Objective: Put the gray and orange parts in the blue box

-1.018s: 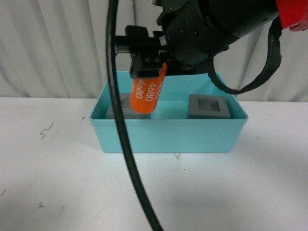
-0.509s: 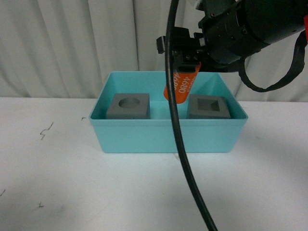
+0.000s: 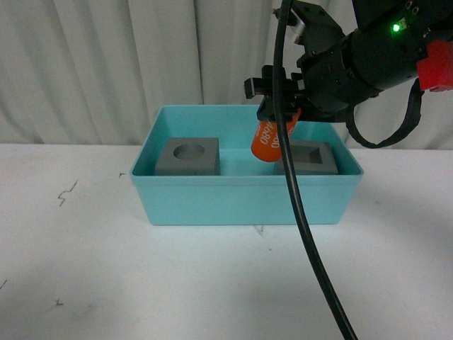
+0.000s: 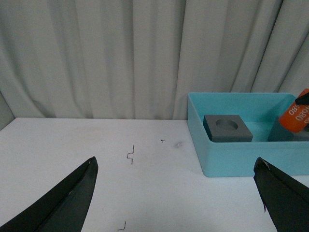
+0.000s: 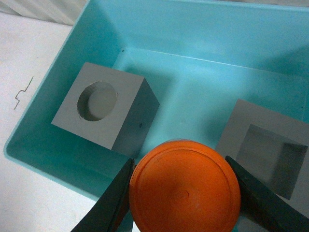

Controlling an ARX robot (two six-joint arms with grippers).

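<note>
The light blue box (image 3: 248, 202) stands on the white table. Inside it are two gray cubes: one with a round recess (image 3: 188, 156) on the left and one with a square recess (image 3: 315, 159) on the right. My right gripper (image 3: 277, 106) is shut on the orange cylinder (image 3: 267, 140), holding it tilted above the box between the cubes, nearer the right one. In the right wrist view the cylinder's end (image 5: 184, 192) fills the space between the fingers, over the box floor (image 5: 193, 92). My left gripper (image 4: 176, 193) is open and empty over the table, left of the box (image 4: 231, 162).
A white curtain (image 3: 106, 64) hangs behind the table. A black cable (image 3: 304, 212) hangs down from the right arm in front of the box. Small dark marks (image 3: 69, 192) lie on the white table (image 3: 106, 283).
My right gripper has carried the orange cylinder from over the left cube rightward to between the cubes and slightly lower. The round-recess cube has come into view.
</note>
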